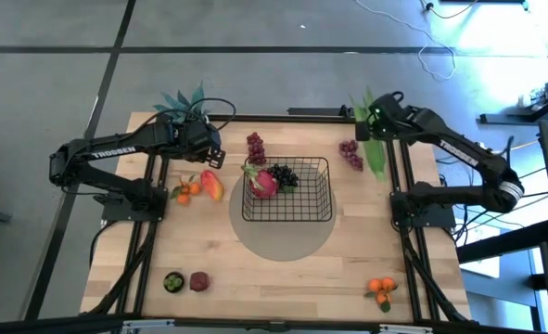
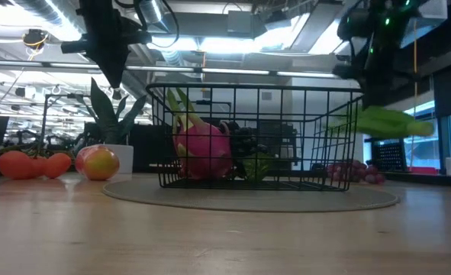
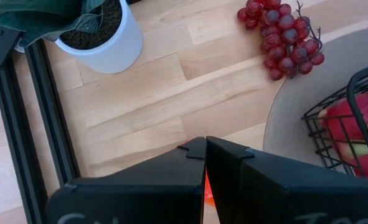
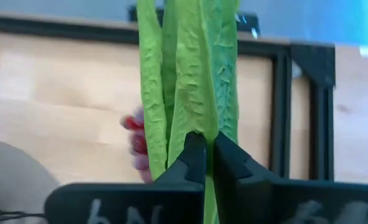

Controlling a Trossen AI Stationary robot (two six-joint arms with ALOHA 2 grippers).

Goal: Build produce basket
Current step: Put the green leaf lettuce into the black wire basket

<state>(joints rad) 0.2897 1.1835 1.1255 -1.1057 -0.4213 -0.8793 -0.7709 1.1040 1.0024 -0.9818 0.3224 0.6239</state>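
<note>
Right wrist view: right tool (image 4: 204, 146) pinched tight on green pods (image 4: 190, 68), lifted clear for carrying, right of the basket (image 1: 287, 190); left tool (image 3: 205, 149) closed empty, left of it.

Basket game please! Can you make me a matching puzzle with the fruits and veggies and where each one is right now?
Things:
1. dragon fruit
2. green pods
3. mango
4. oranges

Places:
A. held up in the right gripper
B. on the table by the near right corner
C. inside the basket
D. on the table left of the basket

Pairs: 1-C, 2-A, 3-D, 4-B
</note>
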